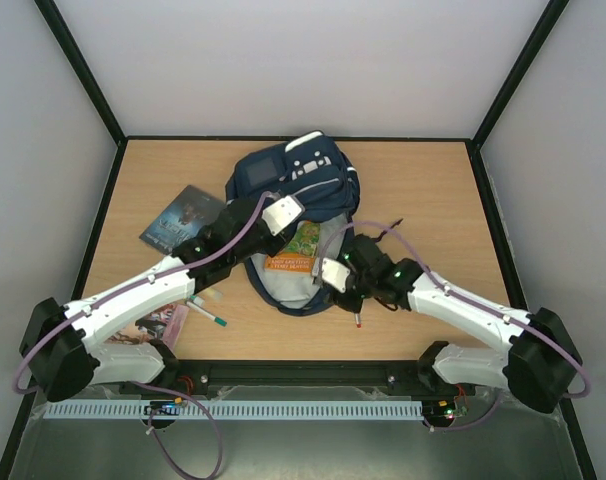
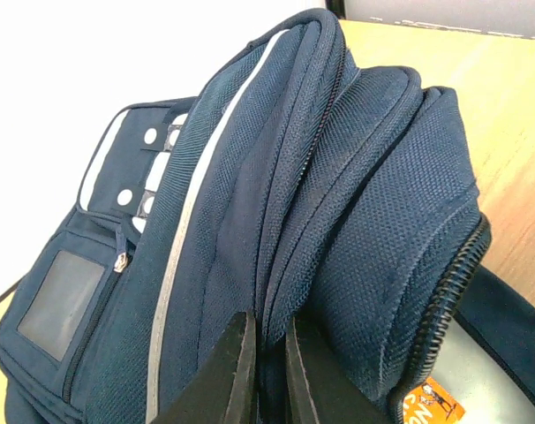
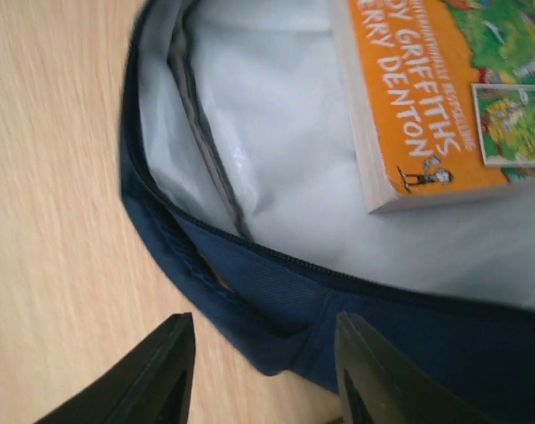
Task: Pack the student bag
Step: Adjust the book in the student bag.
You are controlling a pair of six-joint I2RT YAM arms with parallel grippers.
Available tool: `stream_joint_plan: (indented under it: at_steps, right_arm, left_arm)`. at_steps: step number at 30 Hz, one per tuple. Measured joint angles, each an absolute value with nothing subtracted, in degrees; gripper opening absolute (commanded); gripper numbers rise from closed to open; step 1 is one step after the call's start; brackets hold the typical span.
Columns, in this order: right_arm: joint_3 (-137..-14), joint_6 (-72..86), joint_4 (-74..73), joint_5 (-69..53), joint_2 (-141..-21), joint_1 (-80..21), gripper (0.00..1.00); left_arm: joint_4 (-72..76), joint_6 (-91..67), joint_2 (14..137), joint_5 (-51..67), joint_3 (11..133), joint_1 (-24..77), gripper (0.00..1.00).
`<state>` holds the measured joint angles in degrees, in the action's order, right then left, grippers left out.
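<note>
Left wrist view: the left end effector [image 2: 266,358] is pressed together on a fold of the bag [image 2: 338,221]. Its two dark fingers [image 2: 232,371] pinch the navy fabric just beside a zip line, and the fabric bunches in ridges ahead of them. In the top view this end effector sits at the far side of the bag's open mouth, and the bag lies in the middle of the table [image 1: 423,200], most of it beyond the pinch. A dark book [image 1: 183,218] lies flat on the table to that end effector's left, apart from the bag. The right end effector [image 3: 263,375] is spread, its fingers [image 3: 157,375] well apart. The bag's blue rim lies between and just ahead of them, and whether either finger touches it cannot be told. Beyond that rim an orange book [image 3: 426,97] lies flat on the pale lining inside the bag.
</note>
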<state>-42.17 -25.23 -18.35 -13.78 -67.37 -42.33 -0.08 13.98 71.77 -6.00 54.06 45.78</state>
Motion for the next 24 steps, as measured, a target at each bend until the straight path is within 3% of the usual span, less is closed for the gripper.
stream_joint_plan:
  at_steps: [6, 13, 18, 24]
  right_arm:
    - [-40.9, -37.0, -15.3, 2.5, -71.6, -50.9, 0.33]
    - [-48.6, -41.8, -11.1, 12.3, -83.6, -56.3, 0.39]
    - [-51.0, -42.9, -10.0, 13.6, -86.8, -58.2, 0.49]
    - [-51.0, -44.2, -8.2, 14.9, -88.8, -58.5, 0.52]
  left_arm:
    - [-1.7, 15.0, 68.2, -6.3, 52.9, 48.0, 0.02]
    - [-2.1, 15.8, 66.5, -6.4, 52.5, 48.7, 0.02]
    - [-2.1, 16.2, 66.3, -6.6, 52.4, 48.7, 0.02]
    - [-2.1, 16.3, 66.3, -6.7, 52.4, 48.7, 0.02]
